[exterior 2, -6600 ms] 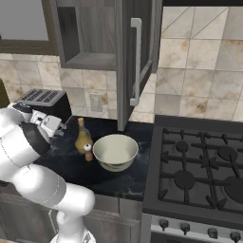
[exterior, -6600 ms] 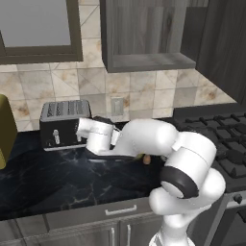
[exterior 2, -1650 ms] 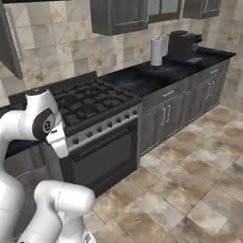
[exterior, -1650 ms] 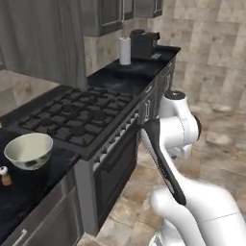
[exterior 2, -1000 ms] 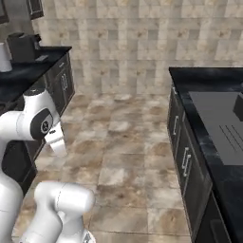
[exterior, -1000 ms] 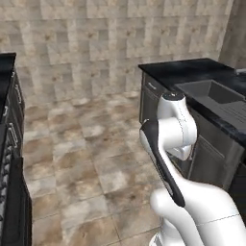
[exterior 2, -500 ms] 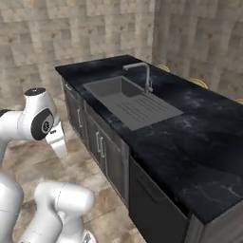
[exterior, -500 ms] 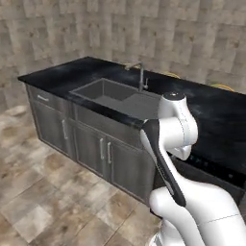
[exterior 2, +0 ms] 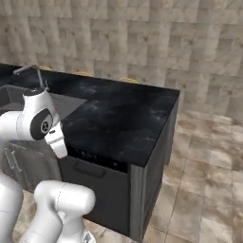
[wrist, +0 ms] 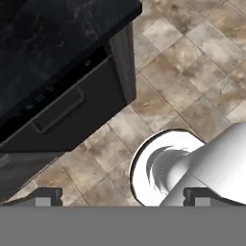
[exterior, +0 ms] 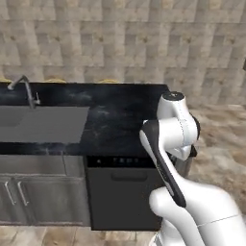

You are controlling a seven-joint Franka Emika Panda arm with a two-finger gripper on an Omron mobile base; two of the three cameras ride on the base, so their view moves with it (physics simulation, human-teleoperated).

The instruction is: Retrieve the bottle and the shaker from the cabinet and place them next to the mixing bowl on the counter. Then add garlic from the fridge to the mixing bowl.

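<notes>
The arm is sitting folded at the lower right of the left base view, facing a black marble counter (exterior: 120,113) with a sink (exterior: 41,124) at middle left and a dishwasher (exterior: 122,192) beneath. In the hand view, the claw (wrist: 122,196) is pointing down at the tiled floor (wrist: 192,77), its tips spread wide at the bottom corners and holding nothing. The counter is lying across the upper left there.

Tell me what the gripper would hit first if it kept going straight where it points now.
Probably the beige-brown stone-tile floor: the open gripper points down at it, beside the black dishwasher front under the black marble-look counter. Depth is unclear.
</notes>
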